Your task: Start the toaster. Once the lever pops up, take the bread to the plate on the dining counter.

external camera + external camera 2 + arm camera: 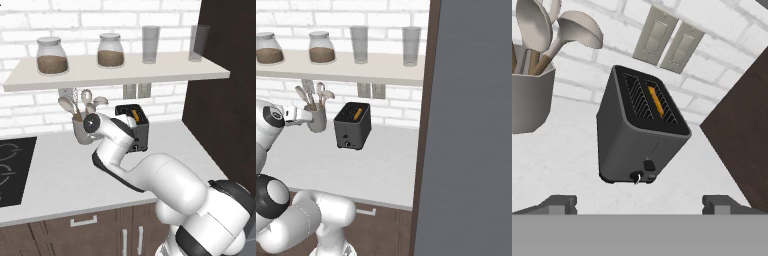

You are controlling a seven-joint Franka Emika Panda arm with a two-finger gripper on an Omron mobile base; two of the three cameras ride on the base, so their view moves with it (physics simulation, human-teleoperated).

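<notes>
Currently the hand (639, 205) hovers spread wide and empty just short of the toaster (639, 135) on the counter (557, 160); the bread (656, 100) sits in its right slot.

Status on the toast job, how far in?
Early. Bread sits in the toaster slot. Gripper is open, facing the toaster's lever end, touching nothing. Left: press the lever, wait for the pop, carry bread to the plate.

Glossy white arm (165, 180), dark grey joints
</notes>
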